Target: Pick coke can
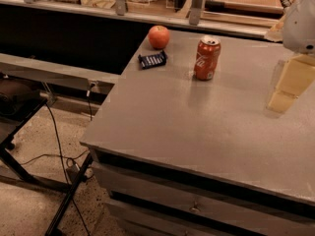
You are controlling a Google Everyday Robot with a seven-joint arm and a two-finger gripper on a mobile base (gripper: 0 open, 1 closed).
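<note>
On top of the grey table (197,132), toward its far edge, the coke can (206,58) stands upright: red-orange body, white script, silver top with the tab showing. Nothing touches it. Bare surface all around it.

Left of the can and a bit further back, a round red apple (159,37) sits near the table's far-left corner. A small dark blue snack packet (152,60) lies flat just in front of the apple, near the left edge. Packet and apple are close together, contact unclear. Both are apart from the can.

At the right edge of the view, the gripper (283,100) hangs down from a white arm housing (300,23), pale yellowish, high over the table and partly cut off by the frame. It is well apart from the can, to the can's right and nearer the camera. It holds nothing. Its fingers are wide apart.

Below the tabletop, the front shows stacked drawers (197,208), with a small handle on one. To the left, a speckled floor (29,146) has black cables (59,141) trailing across it and a dark metal stand leg (66,200) leaning in toward the table base. Behind the table runs a low ledge (98,11) with metal uprights and clutter that is too unclear to name.
</note>
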